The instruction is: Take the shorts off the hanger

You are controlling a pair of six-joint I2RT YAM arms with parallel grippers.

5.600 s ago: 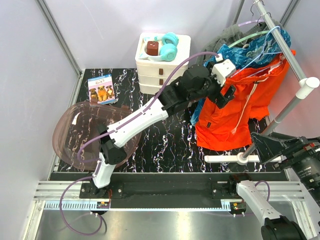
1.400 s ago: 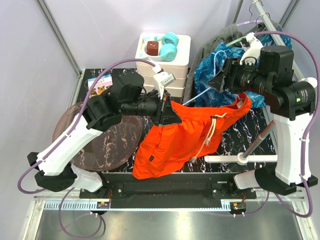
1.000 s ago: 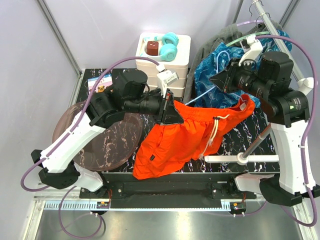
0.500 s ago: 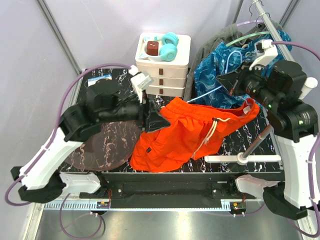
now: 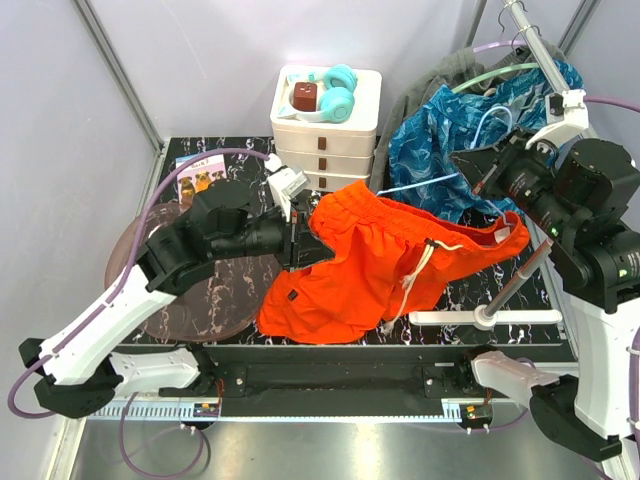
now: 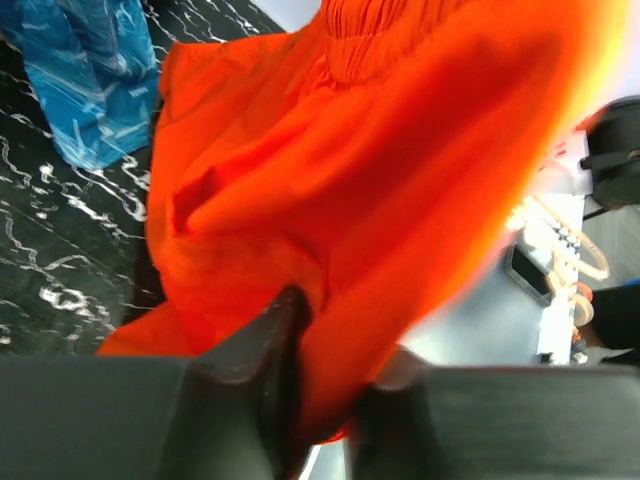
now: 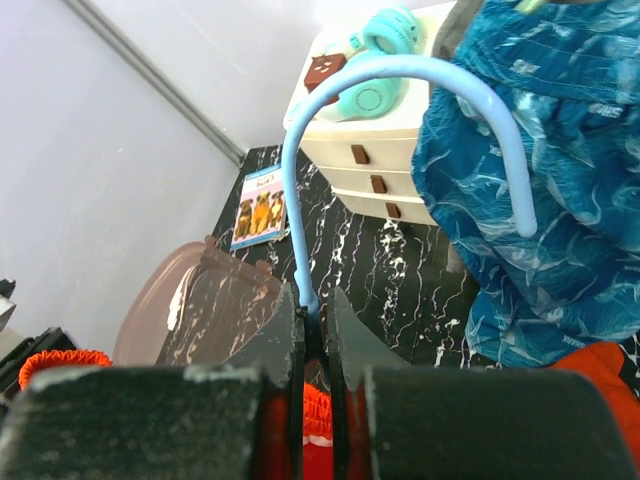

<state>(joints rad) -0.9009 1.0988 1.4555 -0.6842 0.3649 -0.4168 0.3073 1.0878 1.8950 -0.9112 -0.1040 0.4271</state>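
Observation:
The bright orange shorts (image 5: pixel 390 260) with a white drawstring hang stretched out above the table, their left edge lifted. My left gripper (image 5: pixel 303 243) holds that edge; in the left wrist view orange fabric (image 6: pixel 400 150) fills the gap at the left gripper (image 6: pixel 340 335). My right gripper (image 5: pixel 478 178) is shut on the light-blue hanger (image 5: pixel 420 183), whose hook (image 7: pixel 400 70) arches above the right gripper (image 7: pixel 314 300). Orange waistband cloth (image 7: pixel 315 420) shows below those fingers. The blue mottled shorts (image 5: pixel 440 140) and dark grey shorts (image 5: pixel 435 80) hang on the rack behind.
A white drawer unit (image 5: pixel 325 135) with teal headphones (image 5: pixel 335 90) stands at the back. A pink translucent tub (image 5: pixel 200 290) lies at the left, a dog booklet (image 5: pixel 195 175) behind it. The rack's white foot (image 5: pixel 480 318) and rail (image 5: pixel 560 60) are at the right.
The left gripper has swung to the left with the shorts' edge, and the orange shorts are stretched out above the table. The right gripper has carried the hanger to the right.

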